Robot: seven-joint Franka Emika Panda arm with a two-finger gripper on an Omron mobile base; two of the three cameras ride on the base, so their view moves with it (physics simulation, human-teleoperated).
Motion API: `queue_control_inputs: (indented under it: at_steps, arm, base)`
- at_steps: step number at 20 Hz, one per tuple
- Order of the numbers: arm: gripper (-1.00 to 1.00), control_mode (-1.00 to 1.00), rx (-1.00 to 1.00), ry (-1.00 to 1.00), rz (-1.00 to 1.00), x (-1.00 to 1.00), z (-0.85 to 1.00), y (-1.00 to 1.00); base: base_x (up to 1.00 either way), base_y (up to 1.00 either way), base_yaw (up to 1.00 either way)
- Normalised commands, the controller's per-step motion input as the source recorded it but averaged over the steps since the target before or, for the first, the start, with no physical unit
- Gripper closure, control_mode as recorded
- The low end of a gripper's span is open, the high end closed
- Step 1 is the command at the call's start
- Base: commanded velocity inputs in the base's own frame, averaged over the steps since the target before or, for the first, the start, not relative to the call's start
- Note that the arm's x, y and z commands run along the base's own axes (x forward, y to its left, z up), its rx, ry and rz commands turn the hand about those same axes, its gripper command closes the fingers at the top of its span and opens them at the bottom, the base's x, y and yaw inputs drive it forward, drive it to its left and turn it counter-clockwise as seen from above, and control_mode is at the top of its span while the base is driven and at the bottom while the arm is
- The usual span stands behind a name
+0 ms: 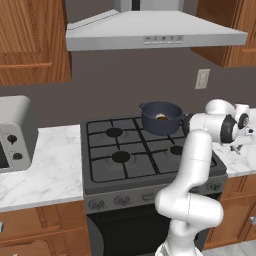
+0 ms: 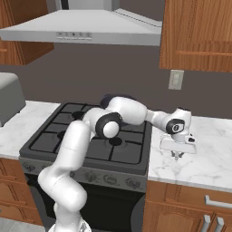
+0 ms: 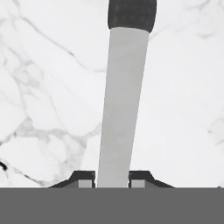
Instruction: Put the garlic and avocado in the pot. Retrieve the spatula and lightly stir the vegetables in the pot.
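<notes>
Spatula [image 3: 122,100] lies flat on the white marble counter [image 2: 204,158] to the right of the stove [image 1: 135,155], its thin grey length running between the two dark fingertips [image 3: 85,178] of the gripper [image 2: 178,155], which press against it on either side, black end away from the hand. On the stove's rear right burner stands the pot [image 1: 161,118], whitish garlic [image 1: 161,116] and olive-brown avocado [image 1: 160,118] touching inside.

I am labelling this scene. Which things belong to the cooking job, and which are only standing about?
Job: pot with the vegetables inside; spatula between the gripper tips, on the counter.
Standing about: toaster oven, range hood, wall socket.
</notes>
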Motion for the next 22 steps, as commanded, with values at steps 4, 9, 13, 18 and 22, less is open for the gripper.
queue_control_inputs:
  at_steps: [4,9,13,18,22]
  arm:
    - [1.0,-1.0,0.0,-0.04,0.0,-0.41,0.36,0.26]
    - [1.0,-1.0,0.0,-0.1,0.04,-0.62,0.85,0.36]
    - [1.0,-1.0,0.0,-0.08,0.08,-0.49,0.85,0.37]
    - [1.0,-1.0,0.0,0.0,0.11,-0.24,0.57,0.51]
    - [1.0,-1.0,0.0,0.0,0.12,-0.27,0.34,0.58]
  base:
    - [0.0,0.0,0.0]
    - [0.0,0.0,0.0]
    - [0.0,0.0,0.0]
    - [0.0,0.0,0.0]
    - [0.0,0.0,0.0]
